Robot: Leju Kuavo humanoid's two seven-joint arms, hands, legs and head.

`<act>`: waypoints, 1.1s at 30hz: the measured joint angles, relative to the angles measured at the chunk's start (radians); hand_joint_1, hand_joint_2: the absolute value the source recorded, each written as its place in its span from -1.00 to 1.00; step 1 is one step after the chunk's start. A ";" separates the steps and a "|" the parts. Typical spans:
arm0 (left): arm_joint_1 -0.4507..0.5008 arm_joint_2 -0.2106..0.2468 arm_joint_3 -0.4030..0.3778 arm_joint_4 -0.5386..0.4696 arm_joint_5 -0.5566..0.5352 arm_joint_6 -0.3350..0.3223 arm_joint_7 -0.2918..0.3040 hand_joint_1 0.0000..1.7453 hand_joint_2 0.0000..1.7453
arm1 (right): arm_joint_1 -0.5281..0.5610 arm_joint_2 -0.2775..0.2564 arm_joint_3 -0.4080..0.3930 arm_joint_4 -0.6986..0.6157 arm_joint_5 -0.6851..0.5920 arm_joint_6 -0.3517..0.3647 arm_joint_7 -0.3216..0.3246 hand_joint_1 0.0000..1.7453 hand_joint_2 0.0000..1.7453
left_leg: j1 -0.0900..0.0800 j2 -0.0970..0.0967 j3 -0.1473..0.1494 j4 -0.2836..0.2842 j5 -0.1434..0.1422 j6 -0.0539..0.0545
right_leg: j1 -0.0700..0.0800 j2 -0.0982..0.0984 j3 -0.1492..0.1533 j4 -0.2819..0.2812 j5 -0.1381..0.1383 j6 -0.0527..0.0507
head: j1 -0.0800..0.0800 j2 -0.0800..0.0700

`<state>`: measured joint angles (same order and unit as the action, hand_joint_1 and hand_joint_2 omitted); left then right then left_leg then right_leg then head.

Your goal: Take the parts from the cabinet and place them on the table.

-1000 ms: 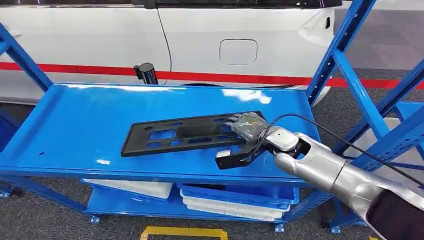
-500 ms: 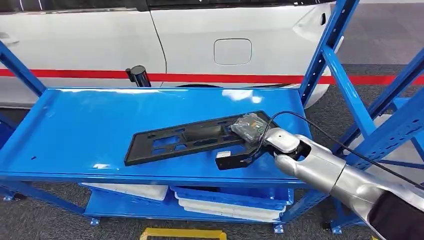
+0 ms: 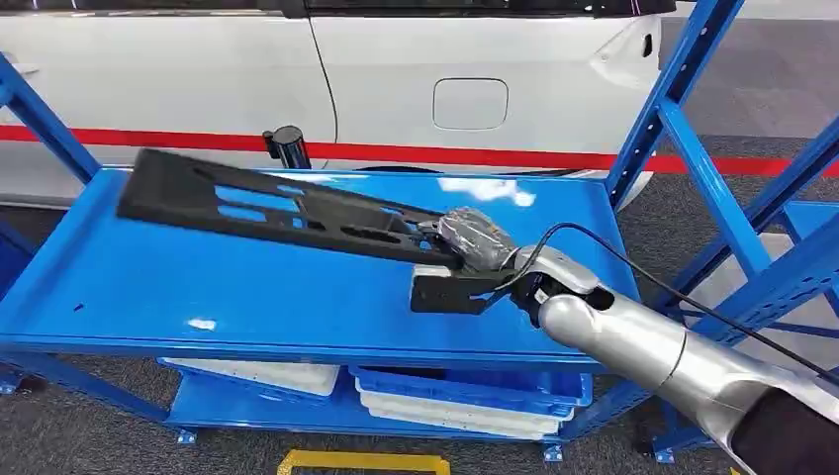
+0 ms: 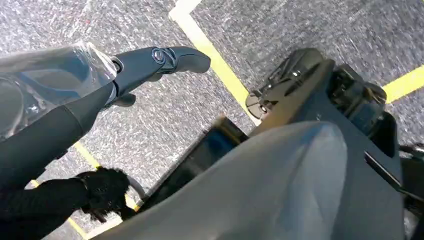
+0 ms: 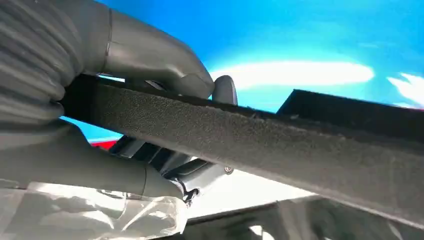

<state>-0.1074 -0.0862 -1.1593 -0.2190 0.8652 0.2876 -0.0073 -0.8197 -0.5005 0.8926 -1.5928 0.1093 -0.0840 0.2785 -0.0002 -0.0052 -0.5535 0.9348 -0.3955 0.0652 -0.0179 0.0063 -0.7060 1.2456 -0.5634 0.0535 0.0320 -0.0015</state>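
Part (image 3: 277,203), a long black slotted plate, is held raised and tilted over the blue cabinet shelf (image 3: 247,287), its far end lifted toward the shelf's back left corner and its near end gripped by the right robot hand (image 3: 473,242). In the right wrist view the plate's edge (image 5: 260,145) is seen clamped between the thick grey thumb (image 5: 150,55) and the fingers below it. The silver right arm (image 3: 643,341) comes in from the lower right, with a black cable (image 3: 633,252) looped over it. A white car (image 3: 396,79) with a red stripe stands just behind the cabinet, and a black post top (image 3: 288,143) is seen at the shelf's back edge. Blue uprights (image 3: 673,89) of the cabinet frame rise beside the arm on the right. White trays (image 3: 455,406) lie on the lower shelf. In the left wrist view the left robot hand (image 4: 150,62) is seen above grey floor with yellow lines (image 4: 220,70), its dark fingers extended and holding nothing.
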 joint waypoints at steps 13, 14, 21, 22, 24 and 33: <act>0.005 0.006 0.000 0.002 0.036 -0.013 -0.062 -1.00 1.00 | -0.007 0.009 -0.084 -0.398 -0.411 -0.071 -0.150 1.00 1.00 | 0.013 0.000 -0.043 0.121 -0.086 -0.058 | -0.007 0.000 0.125 -0.267 0.137 -0.032 | -0.003 0.000; 0.004 0.009 0.000 0.002 0.038 -0.013 -0.066 -1.00 1.00 | 0.015 0.013 -0.088 -0.421 -0.443 -0.071 -0.186 1.00 1.00 | 0.014 0.000 -0.085 0.213 -0.129 -0.063 | -0.006 0.000 0.124 -0.267 0.137 -0.035 | -0.003 0.000; 0.006 0.021 0.004 0.002 0.069 -0.016 -0.110 -1.00 -1.00 | 0.215 0.032 -0.119 -0.539 -0.520 -0.066 -0.325 1.00 1.00 | 0.008 -0.002 -0.011 0.054 -0.024 -0.039 | -0.002 0.002 0.130 -0.267 0.134 -0.035 | -0.002 0.000; 0.006 0.022 0.006 0.002 0.073 -0.018 -0.119 -1.00 1.00 | 0.238 0.032 -0.124 -0.550 -0.520 -0.063 -0.336 1.00 1.00 | 0.000 -0.001 0.000 0.024 -0.034 -0.037 | 0.006 0.004 0.128 -0.264 0.131 -0.031 | -0.002 0.000; 0.010 0.026 0.009 0.002 0.075 -0.023 -0.136 -1.00 1.00 | 0.290 0.036 -0.128 -0.568 -0.520 -0.058 -0.349 1.00 1.00 | -0.003 0.000 -0.004 0.027 -0.033 -0.034 | 0.001 0.004 0.129 -0.268 0.132 -0.020 | -0.001 0.000; 0.012 0.035 0.011 0.002 0.034 0.028 -0.215 -1.00 1.00 | 0.417 0.041 -0.137 -0.607 -0.516 -0.039 -0.352 1.00 1.00 | 0.007 0.001 0.015 0.001 -0.013 -0.010 | -0.005 0.000 0.007 0.015 0.008 0.006 | 0.003 0.000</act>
<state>-0.0952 -0.0511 -1.1479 -0.2174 0.8987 0.3154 -0.2224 -0.4030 -0.4593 0.7561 -2.1996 -0.4070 -0.1228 -0.0736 0.0065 -0.0039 -0.5389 0.9362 -0.4088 0.0548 -0.0226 0.0062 -0.6985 1.2610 -0.5559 0.0597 0.0351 -0.0011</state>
